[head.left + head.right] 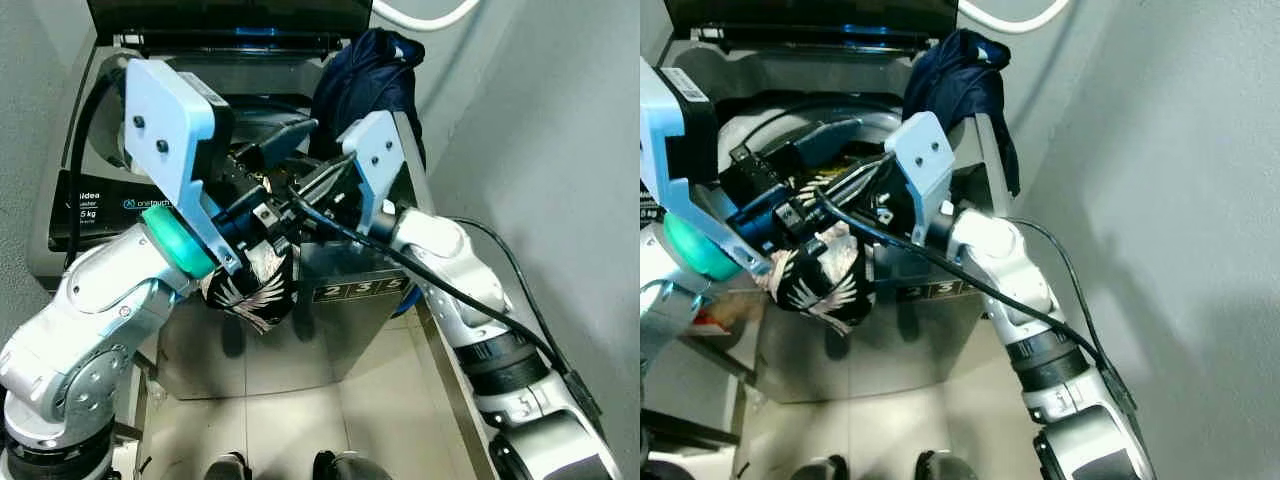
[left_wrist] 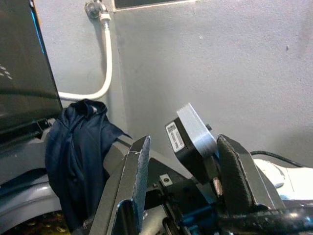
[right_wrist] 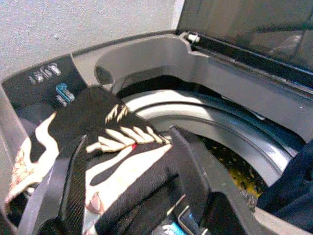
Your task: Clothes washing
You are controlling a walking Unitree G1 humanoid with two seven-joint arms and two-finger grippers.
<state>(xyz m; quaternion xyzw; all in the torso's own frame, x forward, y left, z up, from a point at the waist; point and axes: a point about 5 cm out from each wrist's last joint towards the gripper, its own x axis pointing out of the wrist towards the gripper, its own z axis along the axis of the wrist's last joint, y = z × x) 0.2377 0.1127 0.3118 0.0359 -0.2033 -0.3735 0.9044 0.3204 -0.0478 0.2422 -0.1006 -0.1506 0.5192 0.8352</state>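
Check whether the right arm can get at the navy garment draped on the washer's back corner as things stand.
Probably yes, straight away. The right gripper has its fingers open near the black-and-white patterned cloth at the washer front, so it's free. The navy garment itself hangs uncovered just beyond, with nothing blocking the way.

A white hose hangs from a tap on the grey wall, upper left. Tiled floor lies along the bottom.
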